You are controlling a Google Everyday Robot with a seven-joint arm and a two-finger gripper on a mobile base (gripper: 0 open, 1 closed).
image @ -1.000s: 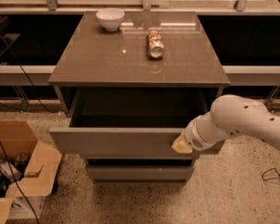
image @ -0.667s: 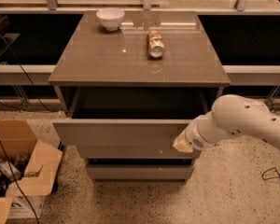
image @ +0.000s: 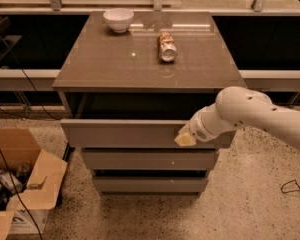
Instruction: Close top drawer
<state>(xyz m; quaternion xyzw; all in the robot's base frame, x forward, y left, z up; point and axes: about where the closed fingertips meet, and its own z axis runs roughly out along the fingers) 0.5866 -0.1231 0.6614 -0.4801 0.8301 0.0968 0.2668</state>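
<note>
The top drawer (image: 125, 133) is a wide grey drawer with a flat front, pulled partly out of the cabinet just under the tabletop. Its dark inside shows behind the front panel. My gripper (image: 185, 138) is at the end of the white arm coming in from the right. It rests against the right part of the drawer's front panel.
Two narrower drawer fronts (image: 150, 160) sit below the top one. On the cabinet top (image: 110, 59) stand a white bowl (image: 118, 20) and a can lying on its side (image: 166, 47). An open cardboard box (image: 20, 184) stands on the floor at the left. A cable (image: 294, 186) lies at the right.
The top drawer has slid back toward the cabinet, and my gripper has moved in with its front panel.
</note>
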